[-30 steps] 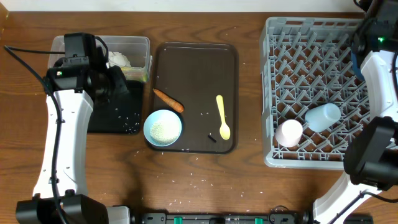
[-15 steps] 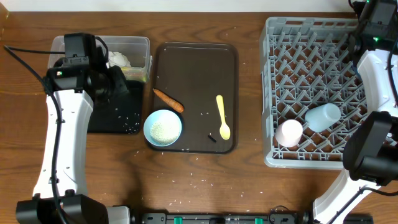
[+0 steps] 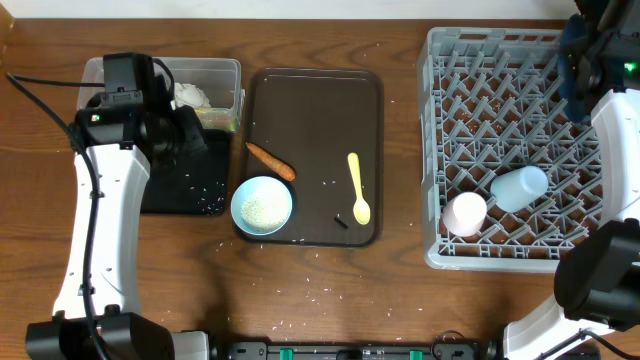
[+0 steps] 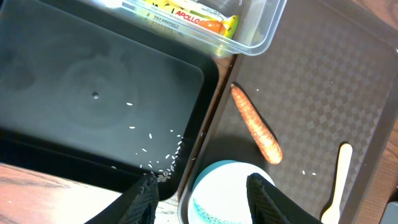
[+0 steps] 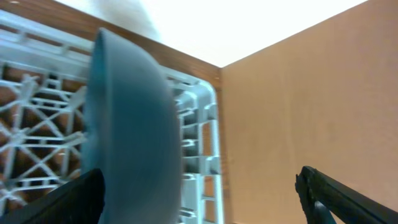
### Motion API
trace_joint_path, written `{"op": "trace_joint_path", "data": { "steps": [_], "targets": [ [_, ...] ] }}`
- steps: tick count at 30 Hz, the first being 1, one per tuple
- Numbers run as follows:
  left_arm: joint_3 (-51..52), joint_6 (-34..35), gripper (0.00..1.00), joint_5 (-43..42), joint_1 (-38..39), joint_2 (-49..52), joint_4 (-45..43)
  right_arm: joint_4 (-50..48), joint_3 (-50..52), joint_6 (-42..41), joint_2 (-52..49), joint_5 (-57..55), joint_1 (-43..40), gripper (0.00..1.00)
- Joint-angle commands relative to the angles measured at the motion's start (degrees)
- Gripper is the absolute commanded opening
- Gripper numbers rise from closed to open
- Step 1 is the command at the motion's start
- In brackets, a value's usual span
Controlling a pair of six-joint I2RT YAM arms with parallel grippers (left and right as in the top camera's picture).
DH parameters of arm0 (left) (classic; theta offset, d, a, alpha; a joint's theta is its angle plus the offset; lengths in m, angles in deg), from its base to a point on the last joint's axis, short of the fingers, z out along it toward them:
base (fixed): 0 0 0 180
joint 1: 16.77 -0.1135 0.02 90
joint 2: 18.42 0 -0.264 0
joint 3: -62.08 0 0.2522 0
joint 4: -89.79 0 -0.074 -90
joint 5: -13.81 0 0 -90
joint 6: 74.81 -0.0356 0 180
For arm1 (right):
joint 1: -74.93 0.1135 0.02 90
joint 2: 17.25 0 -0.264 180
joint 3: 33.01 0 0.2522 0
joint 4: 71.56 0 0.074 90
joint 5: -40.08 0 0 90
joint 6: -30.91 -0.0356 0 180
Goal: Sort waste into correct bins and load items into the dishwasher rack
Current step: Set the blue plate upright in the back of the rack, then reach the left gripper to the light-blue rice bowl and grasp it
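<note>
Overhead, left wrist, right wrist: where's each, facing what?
Overhead: above wooden table, looking down; left arm, right arm show.
Left wrist: on left arm, facing down at the orange carrot piece; open left pincer shows.
Right wrist: at the grey pegged plastic rack, facing the dark blue plate; open right pincer shows.
Shared: carrot, overhead and left wrist.

Two arms, same build: long white shells with rounded edges, linked by blocky black joint housings. Left arm (image 3: 100, 220): small green light (image 3: 97, 117) on upper black housing, thin black cable (image 3: 30, 88) trailing off its side. Right arm (image 3: 615, 130): second green light (image 3: 630, 68) near wrist, bulky black housing lower down. Left fingers (image 4: 142, 198) matte black, tapered. Right fingers (image 5: 339, 193) black, blurred.
</note>
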Motion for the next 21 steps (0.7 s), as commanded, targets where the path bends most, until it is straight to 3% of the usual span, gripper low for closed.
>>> {"op": "trace_joint_path", "data": {
  "steps": [1, 5, 10, 16, 19, 21],
  "targets": [
    [0.15, 0.33, 0.49, 0.5, -0.13, -0.52, -0.09, 0.04, 0.15, -5.2, 0.35, 5.27, 0.52, 0.97],
    [0.15, 0.33, 0.49, 0.52, -0.13, -0.52, -0.07, 0.39, 0.15, -6.19, 2.47, 12.15, 1.55, 0.96],
    [0.15, 0.33, 0.49, 0.5, -0.13, -0.52, -0.09, 1.42, 0.15, -14.71, 8.26, 22.05, 4.55, 0.95],
    [0.15, 0.35, 0.49, -0.61, -0.13, -0.52, 0.33, 9.44, 0.15, -25.24, 14.58, 46.18, 8.66, 0.99],
    [0.15, 0.0, 0.49, -4.26, -0.11, -0.52, 1.73, 12.0, 0.15, -26.45, 15.02, 57.79, 10.19, 0.97],
    [0.15, -1.4, 0.49, -6.78, 0.48, -0.52, 3.13, 13.84, 0.15, -26.49, 14.78, 59.49, 11.08, 0.95]
  ]
}}
